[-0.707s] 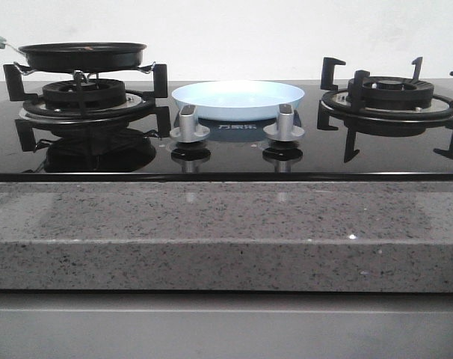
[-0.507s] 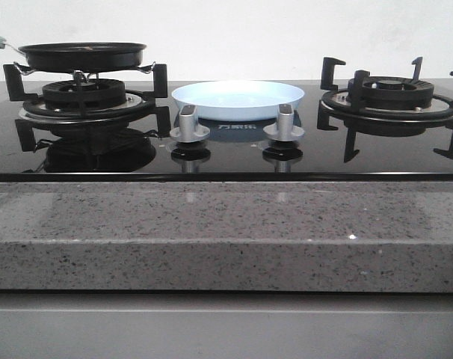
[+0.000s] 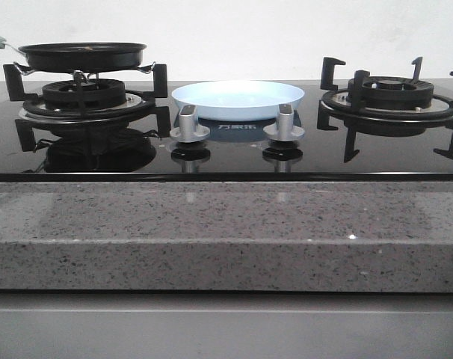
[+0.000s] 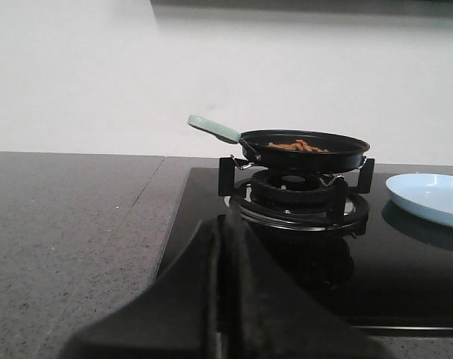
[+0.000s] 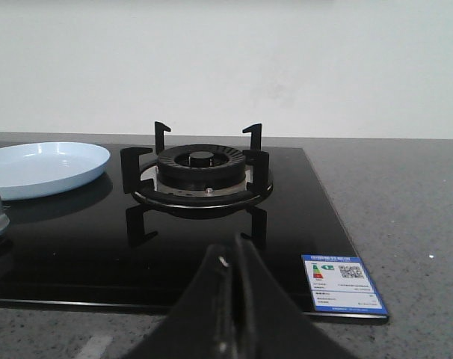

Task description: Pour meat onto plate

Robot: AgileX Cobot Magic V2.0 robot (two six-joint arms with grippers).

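The meat (image 4: pixel 297 146) is a low heap of reddish-brown chunks in a black frying pan (image 4: pixel 305 151) with a pale green handle (image 4: pixel 213 129). The pan (image 3: pixel 82 56) stands on the left burner. The pale blue plate (image 3: pixel 238 99) lies empty on the hob's middle, behind the knobs; it also shows in the left wrist view (image 4: pixel 430 198) and the right wrist view (image 5: pixel 39 167). My left gripper (image 4: pixel 225 228) is shut and empty, low at the hob's front left edge, well short of the pan. My right gripper (image 5: pixel 234 250) is shut and empty before the right burner. Neither gripper shows in the front view.
The right burner (image 3: pixel 391 101) with its black grate stands bare. Two silver knobs (image 3: pixel 189 126) (image 3: pixel 284 126) stand in front of the plate. A blue energy label (image 5: pixel 344 283) is stuck at the hob's front right corner. A grey speckled counter (image 3: pixel 226 232) surrounds the black glass hob.
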